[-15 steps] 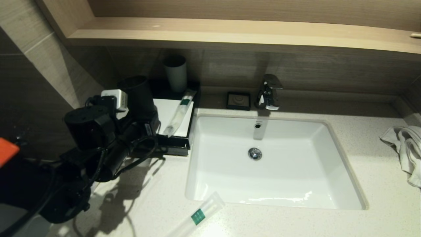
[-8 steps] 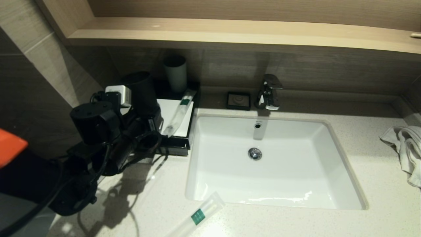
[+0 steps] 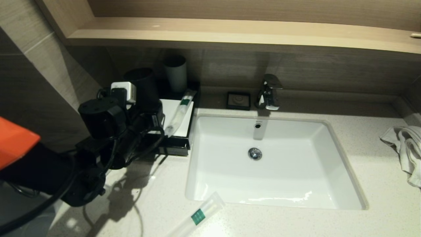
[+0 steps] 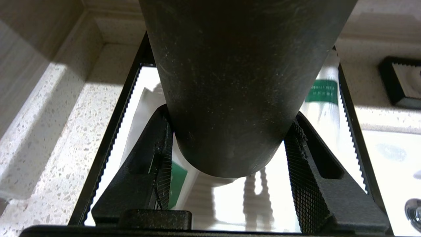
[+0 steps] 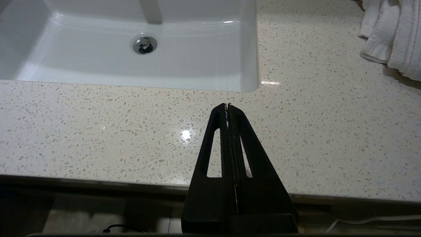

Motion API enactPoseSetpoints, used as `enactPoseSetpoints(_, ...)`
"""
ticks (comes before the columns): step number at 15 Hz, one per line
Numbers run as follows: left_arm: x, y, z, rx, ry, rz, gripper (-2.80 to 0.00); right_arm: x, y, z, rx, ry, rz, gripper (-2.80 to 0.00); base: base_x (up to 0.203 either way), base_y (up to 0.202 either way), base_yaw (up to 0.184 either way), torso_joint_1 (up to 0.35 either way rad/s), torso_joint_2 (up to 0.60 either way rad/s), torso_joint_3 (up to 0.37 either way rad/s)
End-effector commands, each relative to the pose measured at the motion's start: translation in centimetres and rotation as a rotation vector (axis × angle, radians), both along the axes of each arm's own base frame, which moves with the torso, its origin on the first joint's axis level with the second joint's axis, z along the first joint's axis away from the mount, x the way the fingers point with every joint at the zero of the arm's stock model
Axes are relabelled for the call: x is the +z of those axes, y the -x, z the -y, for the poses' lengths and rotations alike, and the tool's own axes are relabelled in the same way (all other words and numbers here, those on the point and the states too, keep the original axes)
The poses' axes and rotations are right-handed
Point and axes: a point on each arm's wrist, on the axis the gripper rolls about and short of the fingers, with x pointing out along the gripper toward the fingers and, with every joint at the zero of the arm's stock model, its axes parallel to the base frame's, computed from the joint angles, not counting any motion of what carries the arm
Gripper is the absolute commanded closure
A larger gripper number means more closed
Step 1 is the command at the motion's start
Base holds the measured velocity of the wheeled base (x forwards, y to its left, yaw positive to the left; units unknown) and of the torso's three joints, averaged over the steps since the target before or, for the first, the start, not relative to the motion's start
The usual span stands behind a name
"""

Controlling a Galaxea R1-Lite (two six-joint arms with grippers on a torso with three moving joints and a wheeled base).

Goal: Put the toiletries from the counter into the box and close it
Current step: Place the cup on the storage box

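Left gripper [image 4: 227, 164] clamps dark cup [image 4: 236, 82], left of frame, above box [image 3: 176, 146]. One long packet [image 3: 179, 112] lies across box's white panel. Second long packet [image 3: 197, 215] lies on counter [image 3: 378, 184], bottom centre, before basin [image 3: 342, 164]. Right gripper [image 5: 227, 107] pressed closed, empty, over counter's front edge. Towel [image 3: 406, 148] at right edge.

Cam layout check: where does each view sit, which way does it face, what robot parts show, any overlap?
Head view: up on the head, looking forward and down at the pale speckled stone counter and white rectangular basin; the left arm shows at left.
Left wrist view: behind the left pincer, which is closed on a dark cylindrical cup over the low black box.
Right wrist view: behind the shut right pincer, parked at the counter's front edge.
Shared: basin, drain and white cloth towel in head and right wrist views.
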Motion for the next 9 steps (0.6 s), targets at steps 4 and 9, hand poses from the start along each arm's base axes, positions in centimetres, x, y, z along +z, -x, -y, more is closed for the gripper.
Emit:
enactPoseSetpoints(4,0.93,-0.43,0.12,0.009,0.011,0.035,0.00,0.00,0.00,0.00,0.000,0.000,0.000,0.00,0.000,0.000,0.000,0.000,0.00,0.000)
enactPoseSetpoints(9,0.74,-0.87,0.28,0.010,0.005,0.024,0.00,0.00,0.00,0.00,0.001,0.000,0.000,0.00,0.000,0.000,0.000,0.000,0.00,0.000)
